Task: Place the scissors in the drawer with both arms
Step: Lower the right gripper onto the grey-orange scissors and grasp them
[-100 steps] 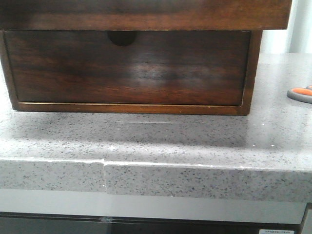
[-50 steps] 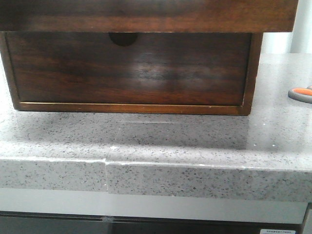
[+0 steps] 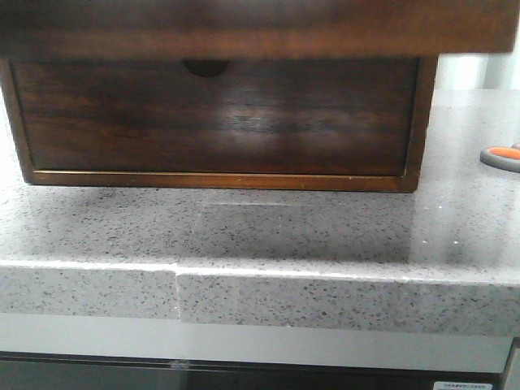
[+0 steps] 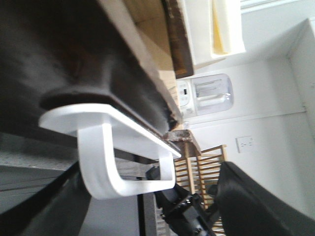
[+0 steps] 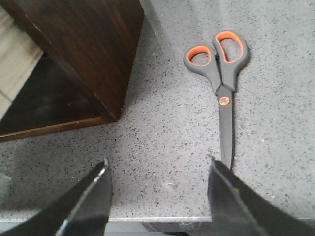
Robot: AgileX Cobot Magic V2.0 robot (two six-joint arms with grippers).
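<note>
Right gripper [image 5: 157, 196] hung wide open over the worktop [image 5: 162, 128], nothing held. Scissors [image 5: 222, 81] lay flat just beyond, closed, loops pointing away, beside the wooden unit [image 5: 83, 44]. Left gripper [image 4: 147, 206] spread open too, around a white handle [image 4: 113, 147] on the drawer [image 4: 59, 54]; couldn't tell about contact.
</note>
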